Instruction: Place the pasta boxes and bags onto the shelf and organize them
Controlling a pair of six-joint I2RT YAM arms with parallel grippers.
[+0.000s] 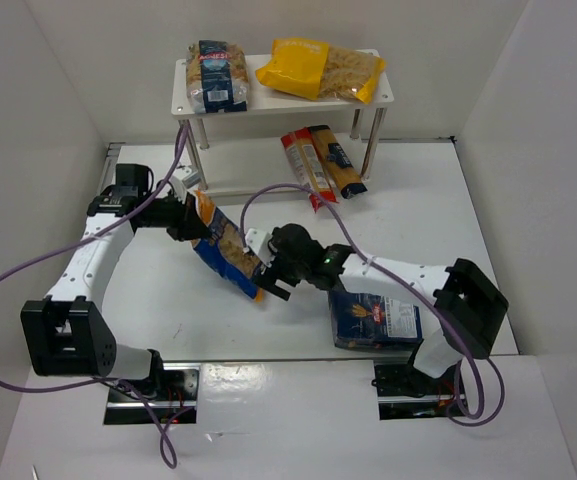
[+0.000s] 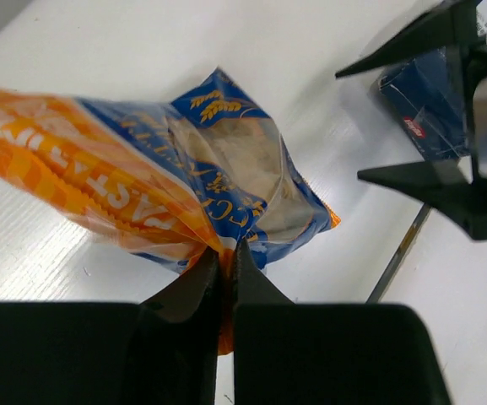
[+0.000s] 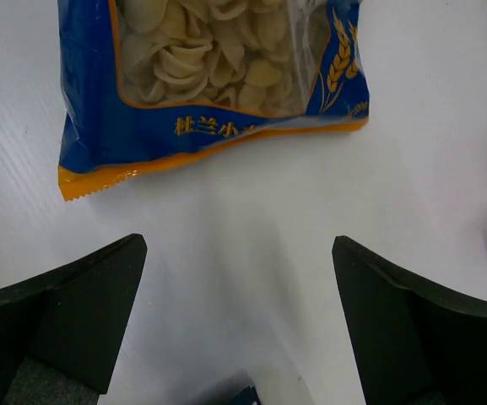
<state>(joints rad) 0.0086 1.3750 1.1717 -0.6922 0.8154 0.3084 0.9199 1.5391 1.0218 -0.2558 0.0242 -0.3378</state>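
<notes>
left claw (image 1: 193, 210) is pinched tight on the top edge of the blue-and-orange bag (image 1: 226, 250), centre-left of the top view; the bag slants down-right from it, can't tell if its low end touches the surface (image 1: 168, 300). right claw (image 3: 236, 243) gapes wide with nothing in it, facing the bag's bottom seam but apart from it. Reads to me as a two-arm regrip or support before the shelf run. To do it well: bring the right fingers onto the flat orange seam, not the pasta-filled window, and seat them before the left lets go, since that thin edge pinch would likely let the bag swing. shelf (image 1: 268, 100), top centre: upper tier carries the blue-labelled clear bag (image 1: 218, 75) on the left and the yellow bag (image 1: 320, 68) on the right, little room between. Lower tier has the red and orange packets (image 1: 320, 165) at its right end, poking out over the front; its left half looks like the best slot. flat dark blue pack (image 1: 373, 318) lies on the surface lower right, under the right arm
</notes>
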